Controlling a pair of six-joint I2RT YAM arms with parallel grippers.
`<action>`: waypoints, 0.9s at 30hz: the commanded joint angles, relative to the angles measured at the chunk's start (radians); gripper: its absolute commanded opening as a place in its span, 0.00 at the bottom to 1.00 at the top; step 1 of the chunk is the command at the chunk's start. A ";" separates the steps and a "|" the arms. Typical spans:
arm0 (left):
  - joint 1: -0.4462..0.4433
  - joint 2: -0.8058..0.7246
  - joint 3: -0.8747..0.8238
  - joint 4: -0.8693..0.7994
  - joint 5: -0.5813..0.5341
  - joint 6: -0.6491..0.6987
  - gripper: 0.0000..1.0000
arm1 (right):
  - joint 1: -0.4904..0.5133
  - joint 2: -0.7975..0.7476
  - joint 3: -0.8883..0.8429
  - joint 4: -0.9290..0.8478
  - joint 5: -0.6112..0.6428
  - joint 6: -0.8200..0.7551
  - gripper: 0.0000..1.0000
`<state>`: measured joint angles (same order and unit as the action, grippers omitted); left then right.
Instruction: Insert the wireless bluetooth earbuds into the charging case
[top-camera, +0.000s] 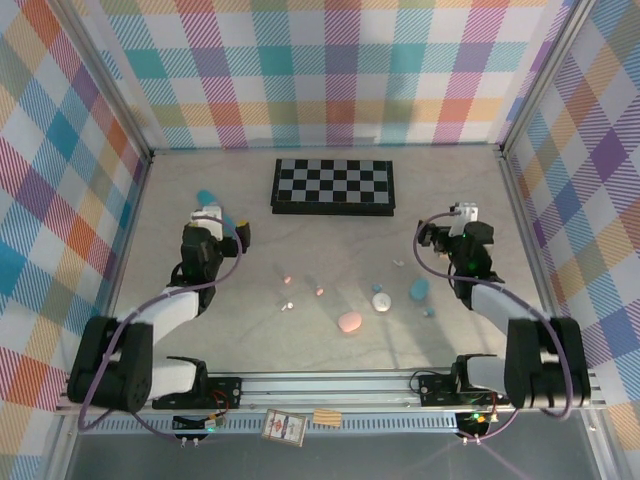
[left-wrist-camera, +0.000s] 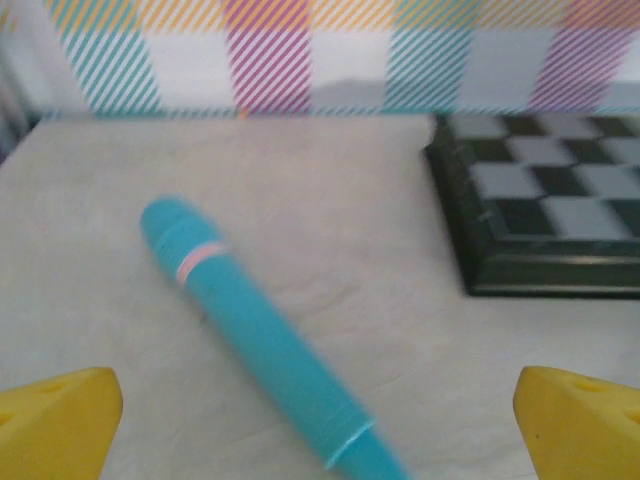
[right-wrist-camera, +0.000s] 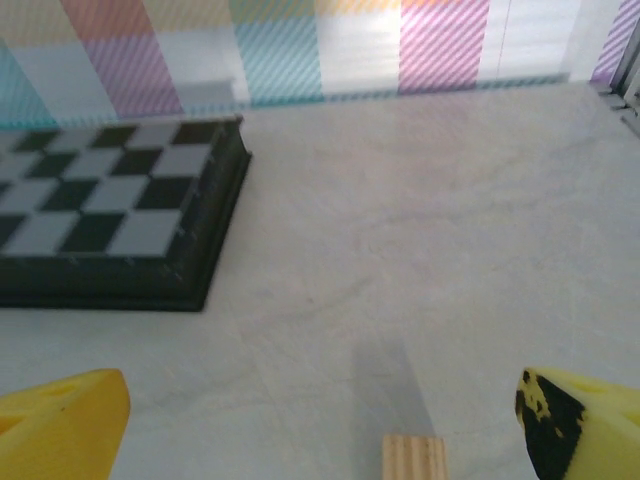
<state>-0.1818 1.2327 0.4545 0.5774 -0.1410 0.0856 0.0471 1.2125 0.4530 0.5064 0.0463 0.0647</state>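
Flanking earbuds (top-camera: 288, 279): left hand (left-wrist-camera: 320, 425), right hand (right-wrist-camera: 320, 420) agape | chessboard (top-camera: 333, 187) near far wall

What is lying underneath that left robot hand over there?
A long teal stick lies slanted on the table beneath the open left gripper. Its near end runs out of the wrist view; from above, the gripper covers part of it.

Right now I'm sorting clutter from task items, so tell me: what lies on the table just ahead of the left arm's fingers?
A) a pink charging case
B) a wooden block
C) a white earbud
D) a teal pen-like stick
D: in the left wrist view a teal stick with a pink band lies on the table ahead of the spread yellow left fingers, with the chessboard to its right.
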 joint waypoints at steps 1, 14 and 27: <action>-0.085 -0.096 0.077 -0.203 -0.019 0.044 1.00 | 0.042 -0.118 0.052 -0.258 0.016 0.138 0.99; -0.419 -0.208 0.208 -0.561 0.407 0.090 1.00 | 0.394 -0.493 0.098 -1.127 0.228 0.605 0.99; -0.446 -0.150 0.196 -0.512 0.621 0.111 1.00 | 0.443 -0.251 0.064 -1.075 0.191 0.635 0.95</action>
<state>-0.6144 1.0817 0.6388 0.0509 0.4305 0.1844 0.4843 0.9260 0.5270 -0.5831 0.2310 0.6823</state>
